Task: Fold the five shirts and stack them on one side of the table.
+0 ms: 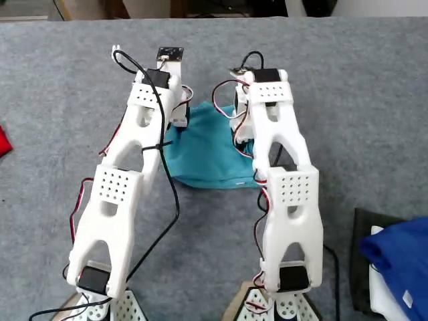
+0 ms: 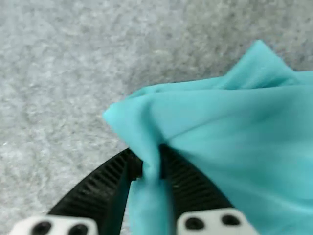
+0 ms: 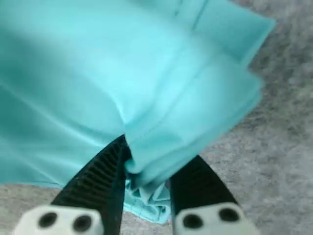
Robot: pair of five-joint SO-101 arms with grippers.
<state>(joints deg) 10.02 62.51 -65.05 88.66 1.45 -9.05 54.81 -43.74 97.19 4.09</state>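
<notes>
Teal shirt (image 1: 207,150) lies bunched in the middle of the grey counter (image 1: 53,80), between the 2 arms, which cover its left and right edges in the high view. The left hand (image 2: 151,161) is closed on a pinched fold at the shirt's left edge. The right hand (image 3: 146,166) grips a thicker bundle of folds at its right edge. Well apart, at the near right edge, a blue garment (image 1: 401,257) sits on a dark mat (image 1: 361,234). A scrap of red cloth (image 1: 3,142) shows at the far left edge.
</notes>
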